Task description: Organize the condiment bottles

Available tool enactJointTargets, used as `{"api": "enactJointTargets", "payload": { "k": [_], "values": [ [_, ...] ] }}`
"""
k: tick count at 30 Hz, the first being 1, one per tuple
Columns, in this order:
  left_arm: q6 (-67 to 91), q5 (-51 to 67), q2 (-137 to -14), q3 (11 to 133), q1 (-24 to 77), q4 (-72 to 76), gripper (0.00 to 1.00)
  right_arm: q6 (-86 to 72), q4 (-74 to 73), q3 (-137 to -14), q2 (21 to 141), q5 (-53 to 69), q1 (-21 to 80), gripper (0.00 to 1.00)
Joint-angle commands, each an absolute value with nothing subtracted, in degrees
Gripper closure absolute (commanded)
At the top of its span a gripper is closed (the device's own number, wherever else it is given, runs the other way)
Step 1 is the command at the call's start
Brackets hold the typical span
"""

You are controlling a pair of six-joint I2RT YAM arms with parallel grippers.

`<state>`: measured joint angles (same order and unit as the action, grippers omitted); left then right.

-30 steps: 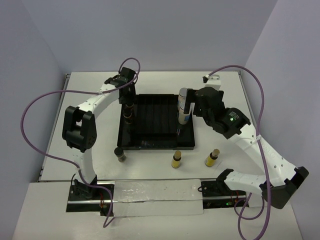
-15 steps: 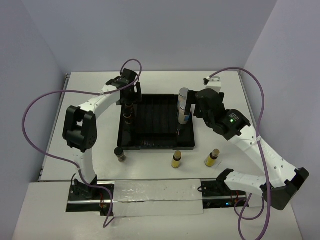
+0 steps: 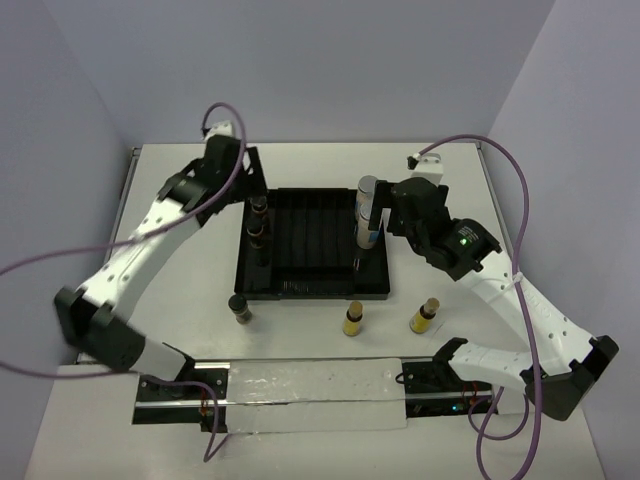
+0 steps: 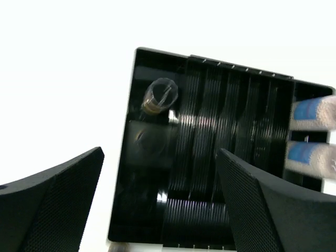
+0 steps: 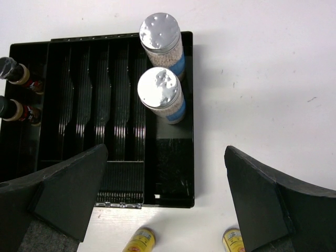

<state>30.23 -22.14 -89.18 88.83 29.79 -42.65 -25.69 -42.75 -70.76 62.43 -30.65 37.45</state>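
Note:
The black tray (image 3: 300,293) holds two dark brown bottles (image 3: 259,207) (image 3: 257,235) in its left compartment and two white, blue-labelled, grey-capped bottles (image 3: 367,190) (image 3: 368,230) in its right one. On the table in front stand a dark jar (image 3: 238,308) and two yellow bottles (image 3: 353,318) (image 3: 424,316). My left gripper (image 3: 250,185) hovers open and empty above the tray's far left corner; its view shows a dark bottle (image 4: 160,97) below. My right gripper (image 3: 390,215) hangs open and empty over the tray's right side, near the white bottles (image 5: 160,89).
The tray's middle slots (image 5: 105,105) are ribbed and hold nothing. In the right wrist view the yellow bottles (image 5: 139,241) (image 5: 233,240) stand just past the tray's front rim (image 5: 173,203). Purple cables loop over both arms, and walls close in the table.
My left gripper has opened, letting go of a dark brown bottle in the tray's left compartment, and has risen and drawn back from it. The right arm has not moved.

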Motion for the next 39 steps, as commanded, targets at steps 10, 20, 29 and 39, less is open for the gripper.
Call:
{"api": "enactJointTargets", "payload": {
  "k": [10,20,29,39],
  "values": [
    [54.07,-25.70,-61.29,56.80,42.52,-53.38,0.01,-27.45,-39.12,-69.64,62.20,-27.36,37.11,0.00],
    [65.20,-25.68,-59.97,49.18,48.65,-56.24,0.01,-27.60,-39.78,-68.26,61.23,-27.37,37.18,0.00],
    [69.44,-25.61,-61.16,46.27,51.65,-56.55,0.18,-27.60,-39.51,-68.09,61.37,-26.90,37.09,0.00],
    [69.47,-26.82,-63.19,46.58,51.93,-56.66,0.29,-27.58,-39.31,-68.06,61.37,-26.37,37.18,0.00]
  ]
}}
